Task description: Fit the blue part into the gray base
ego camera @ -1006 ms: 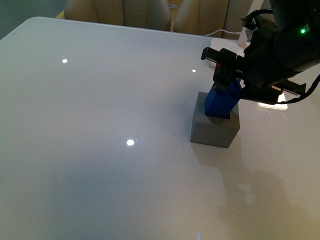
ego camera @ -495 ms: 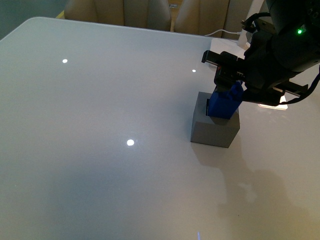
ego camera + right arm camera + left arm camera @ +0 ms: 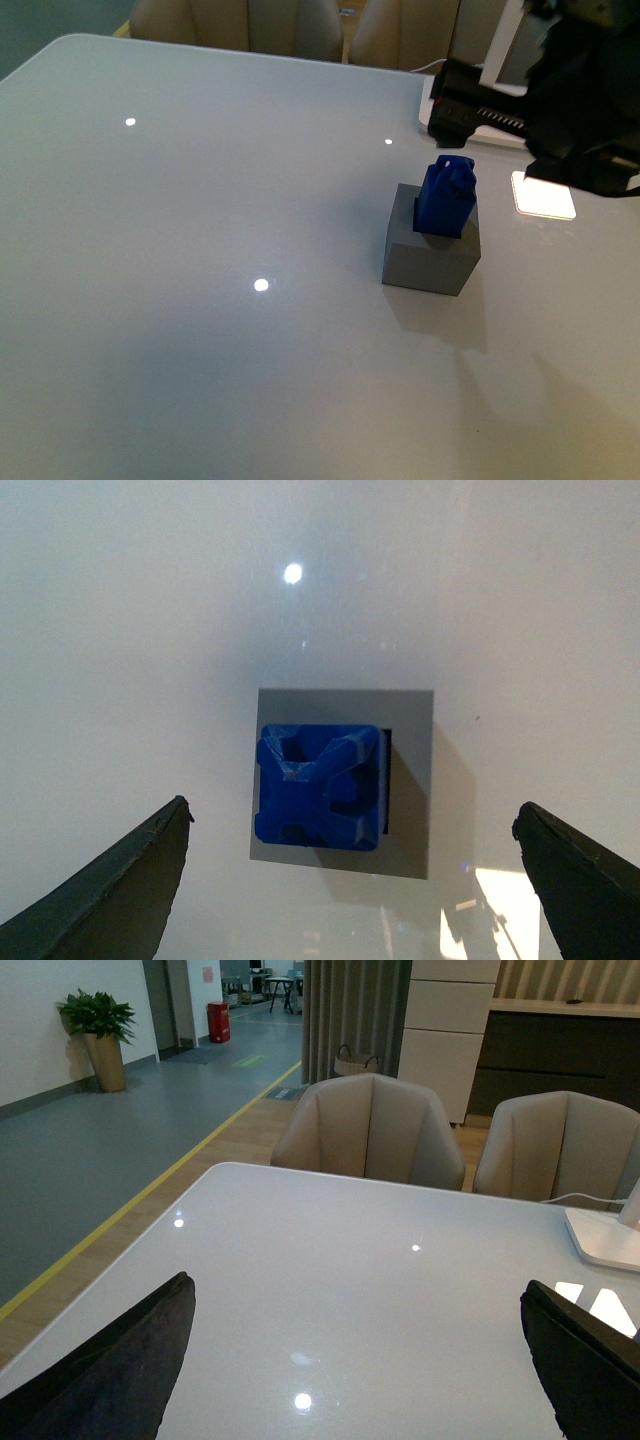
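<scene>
The left gripper (image 3: 357, 1292) is being held with its fingers spread wide and nothing between them, over the white table (image 3: 200, 220), facing two chairs (image 3: 368, 1130). Right of the table's middle, the gray base (image 3: 428, 262) is being shown standing flat on the surface. The blue part (image 3: 446, 195) is being carried in the base's recess, most of its body rising above the top face. From above, a dark strip of recess is being left uncovered along one side of the part. Whether it is fully seated cannot be told. Farther right, the right gripper (image 3: 350, 812) is being held above the base, fingers wide apart, touching neither part nor base.
</scene>
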